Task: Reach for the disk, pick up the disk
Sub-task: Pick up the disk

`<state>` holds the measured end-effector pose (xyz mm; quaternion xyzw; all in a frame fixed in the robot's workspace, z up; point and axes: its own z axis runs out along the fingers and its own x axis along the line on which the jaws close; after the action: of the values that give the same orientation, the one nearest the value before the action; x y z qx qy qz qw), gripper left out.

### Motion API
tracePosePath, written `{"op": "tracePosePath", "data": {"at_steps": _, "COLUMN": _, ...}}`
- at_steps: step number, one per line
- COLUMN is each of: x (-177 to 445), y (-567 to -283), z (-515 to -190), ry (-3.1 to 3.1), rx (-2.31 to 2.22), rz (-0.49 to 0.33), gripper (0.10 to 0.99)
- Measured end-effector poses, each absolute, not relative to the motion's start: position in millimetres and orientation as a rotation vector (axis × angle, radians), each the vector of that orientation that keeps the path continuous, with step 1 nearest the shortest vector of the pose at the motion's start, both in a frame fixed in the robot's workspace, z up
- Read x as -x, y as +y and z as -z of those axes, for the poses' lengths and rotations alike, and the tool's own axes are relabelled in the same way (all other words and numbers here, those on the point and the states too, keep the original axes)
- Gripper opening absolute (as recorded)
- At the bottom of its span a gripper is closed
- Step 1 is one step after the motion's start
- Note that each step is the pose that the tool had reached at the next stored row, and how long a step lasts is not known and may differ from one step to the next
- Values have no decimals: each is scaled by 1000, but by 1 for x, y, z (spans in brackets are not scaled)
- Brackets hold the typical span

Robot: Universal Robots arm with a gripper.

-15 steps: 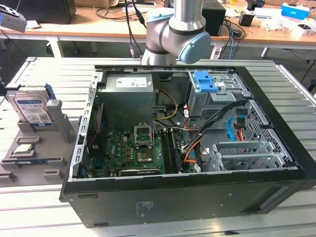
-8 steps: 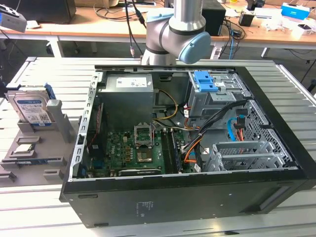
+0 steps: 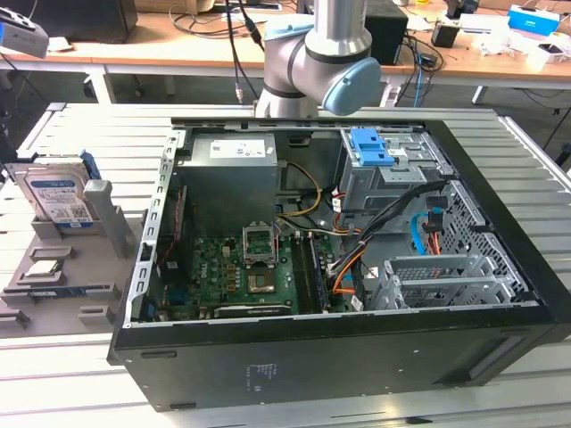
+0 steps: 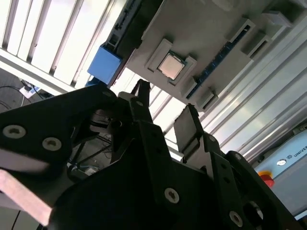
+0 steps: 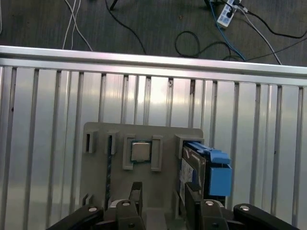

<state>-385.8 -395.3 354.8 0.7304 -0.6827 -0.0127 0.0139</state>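
- In the exterior view, the disk (image 3: 55, 192), a rectangular silver metal hard drive with a blue-and-white label and blue plastic side rails, is standing on edge in a slot of the flat grey plastic fixture (image 3: 94, 263). The fixture is lying on the slatted metal table (image 3: 53, 383), to the exterior view's left of the open black computer case (image 3: 357, 357). The grey-and-blue robot arm (image 3: 312, 53) is rising behind the case.
- In the first wrist view, the black two-fingered gripper (image 5: 163, 188) is hovering above the fixture, its fingers apart and gripping nothing. The disk (image 5: 193, 165) is sitting off to one side of the gap, near a small square silver chip (image 5: 140, 152). To my judgement, the reach is calling for the gap to be centred over the disk's thin upper edge, not over the chip.
- In the second wrist view, the fingers (image 4: 191, 129) are gaping wide, and the disk's blue rail (image 4: 104, 64) is lying well apart from them. A straight descent looks wisest, with the pads meeting the flat metal faces; catching only the plastic rail is risking a slip.
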Motion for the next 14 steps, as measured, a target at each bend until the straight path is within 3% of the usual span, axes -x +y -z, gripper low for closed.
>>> {"op": "tracePosePath", "data": {"at_steps": 8, "x": 386, "y": -359, "z": -355, "ry": -2126, "rx": -2275, "rz": 40, "gripper": 482}}
{"op": "tracePosePath", "data": {"at_steps": 14, "x": 386, "y": -354, "z": -344, "ry": -2126, "rx": -2275, "rz": 40, "gripper": 482}}
